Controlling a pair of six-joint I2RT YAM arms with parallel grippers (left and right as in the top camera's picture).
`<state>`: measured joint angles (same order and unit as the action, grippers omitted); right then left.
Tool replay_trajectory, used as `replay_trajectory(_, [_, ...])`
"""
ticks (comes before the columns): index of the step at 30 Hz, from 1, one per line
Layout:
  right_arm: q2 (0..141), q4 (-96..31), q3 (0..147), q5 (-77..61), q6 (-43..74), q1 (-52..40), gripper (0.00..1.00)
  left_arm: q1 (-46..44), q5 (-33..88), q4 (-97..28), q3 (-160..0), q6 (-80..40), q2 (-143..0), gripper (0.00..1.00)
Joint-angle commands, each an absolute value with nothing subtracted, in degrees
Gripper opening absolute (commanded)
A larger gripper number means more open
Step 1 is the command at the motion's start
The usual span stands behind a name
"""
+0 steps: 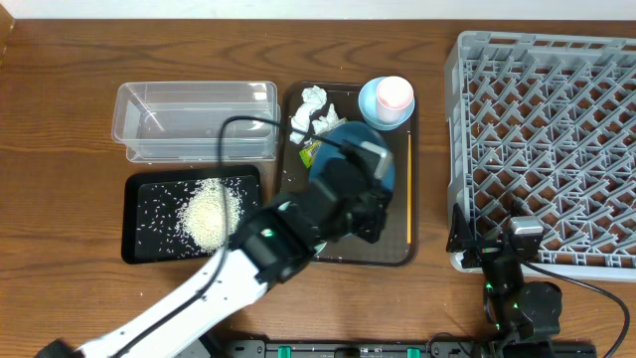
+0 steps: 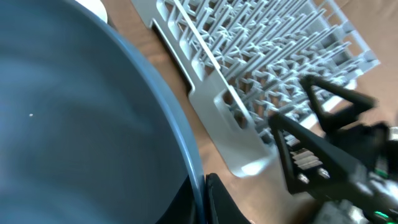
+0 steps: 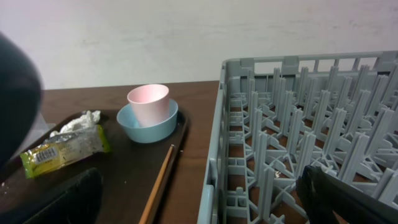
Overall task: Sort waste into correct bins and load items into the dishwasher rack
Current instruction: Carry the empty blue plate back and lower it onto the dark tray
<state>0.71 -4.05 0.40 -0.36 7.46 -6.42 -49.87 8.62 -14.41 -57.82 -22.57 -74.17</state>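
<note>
Left gripper [image 2: 199, 199]: clamped together on the rim of the dark blue dish [image 2: 81, 124], a finger on each side of the edge.
Right gripper [image 1: 489, 244]: jaws stood wide apart and held nothing; it sat at the near left corner of the dishwasher rack [image 1: 453, 149].
Dish position: over the brown tray [image 1: 409, 199], under my left wrist. I could not tell whether it had cleared the tray floor.
Rack bearing: the rack lay to the right of my left gripper, well apart, with bare table between the tray's rim and the rack's left wall.
Dish axis: it was round, so no long axis; only its tilt mattered for the pegs.
Nearer arm: the right arm sat closer to the rack, but the left had the dish.
Next move, as I judged it: carry rightward, over the left wall, and stand the dish on edge between pegs.
Watch: the open right gripper stood near that path; the pink cup [image 3: 149, 102] in the light blue bowl [image 3: 146, 129] sat just beyond the dish.
</note>
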Motion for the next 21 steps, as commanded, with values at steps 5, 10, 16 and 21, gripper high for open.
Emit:
replay_trajectory(5, [0.5, -4.3, 0.3, -0.3, 8.1, -6.8, 0.99, -50.8, -1.1, -8.1, -59.1, -13.4, -81.5, 0.07])
replay_trajectory(10, [0.5, -4.3, 0.3, -0.3, 8.1, -6.8, 0.99, -50.9, -1.1, -6.8, -59.1, -13.3, -86.8, 0.07])
replay_trajectory(16, [0.5, -4.3, 0.3, -0.3, 8.1, -6.8, 0.99, -51.0, -1.1, -3.0, -59.1, -13.3, -89.2, 0.07])
replay_trajectory(21, [0.5, -4.3, 0.3, -0.3, 8.1, -6.8, 0.99, -51.0, -1.1, -3.0, -59.0, -13.3, -90.6, 0.07])
